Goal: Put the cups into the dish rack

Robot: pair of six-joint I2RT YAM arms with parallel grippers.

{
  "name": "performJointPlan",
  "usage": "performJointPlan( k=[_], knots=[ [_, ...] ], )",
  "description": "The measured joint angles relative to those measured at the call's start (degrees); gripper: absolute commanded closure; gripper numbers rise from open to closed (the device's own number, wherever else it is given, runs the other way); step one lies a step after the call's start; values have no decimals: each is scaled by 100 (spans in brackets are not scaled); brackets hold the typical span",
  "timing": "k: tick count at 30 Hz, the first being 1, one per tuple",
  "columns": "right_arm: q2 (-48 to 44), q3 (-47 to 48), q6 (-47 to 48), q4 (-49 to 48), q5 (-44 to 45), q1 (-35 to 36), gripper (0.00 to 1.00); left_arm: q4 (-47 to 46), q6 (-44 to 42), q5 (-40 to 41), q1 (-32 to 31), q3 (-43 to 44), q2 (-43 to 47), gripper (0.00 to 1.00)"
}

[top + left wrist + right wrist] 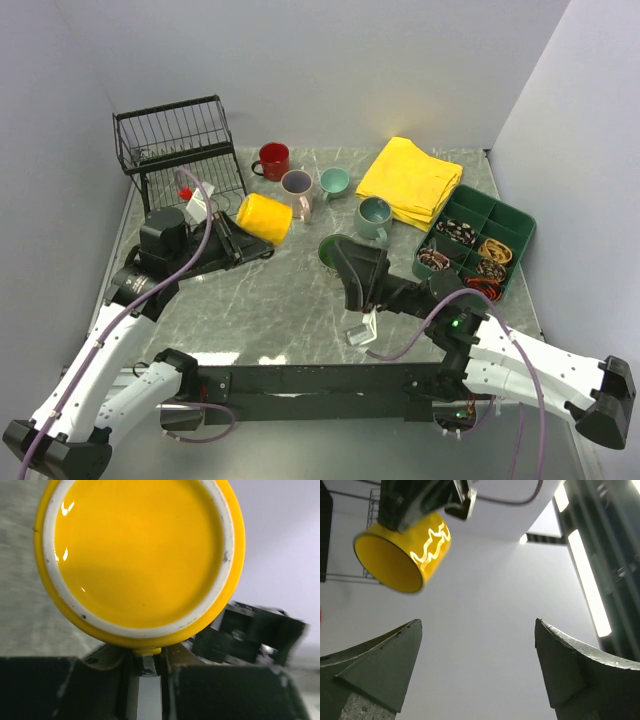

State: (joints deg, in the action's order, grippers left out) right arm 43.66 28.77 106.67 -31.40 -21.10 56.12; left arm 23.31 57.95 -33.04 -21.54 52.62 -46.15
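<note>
Yellow cloth beside green tray (touching).

Marbled grey table. Far-left corner: black wire rack. Along the back: red mug, pinkish mug, teal mug. Nearer: grey-green mug and green-inside mug, partly hidden. Right: folded yellow cloth, green tray just beside it.

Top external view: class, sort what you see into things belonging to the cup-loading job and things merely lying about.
Job: dish rack, yellow mug, red mug, pink-beige mug, teal mug, grey-green mug, green-lined mug.
Lying about: yellow cloth, green compartment tray.
</note>
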Motion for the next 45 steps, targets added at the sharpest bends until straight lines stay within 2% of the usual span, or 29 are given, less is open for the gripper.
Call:
performJointPlan(
  k=[3,7,13,17,23,30,32,39,45],
  knots=[
    [-63,407,-625,896,645,0,0,404,-369,901,52,4,-35,99],
    [249,1580,-1904,2430,1414,-98,0,811,-863,2194,66,11,-221,99],
    [450,2524,-3449,4109,1659,-555,0,761,-1534,4017,328,9,-476,99],
    [802,2887,-4411,4929,1563,-992,0,229,-1891,4653,767,7,-833,99],
    [1191,3742,-5665,6072,1180,-1626,0,-649,-2334,4787,1648,-13,-1843,99],
    [1296,4450,-6693,6577,291,-2321,0,-1224,-2789,4529,2363,-13,-2830,99],
    [1329,4409,-6894,6590,72,-2540,0,-1351,-2898,4487,2496,-33,-2959,99],
    [1327,3386,-7501,6196,-389,-3042,0,-1978,-3121,4498,2721,-286,-3171,99],
    [1300,2896,-7851,5777,-612,-3248,0,-2358,-3171,4656,2756,-286,-3694,99]
  ],
)
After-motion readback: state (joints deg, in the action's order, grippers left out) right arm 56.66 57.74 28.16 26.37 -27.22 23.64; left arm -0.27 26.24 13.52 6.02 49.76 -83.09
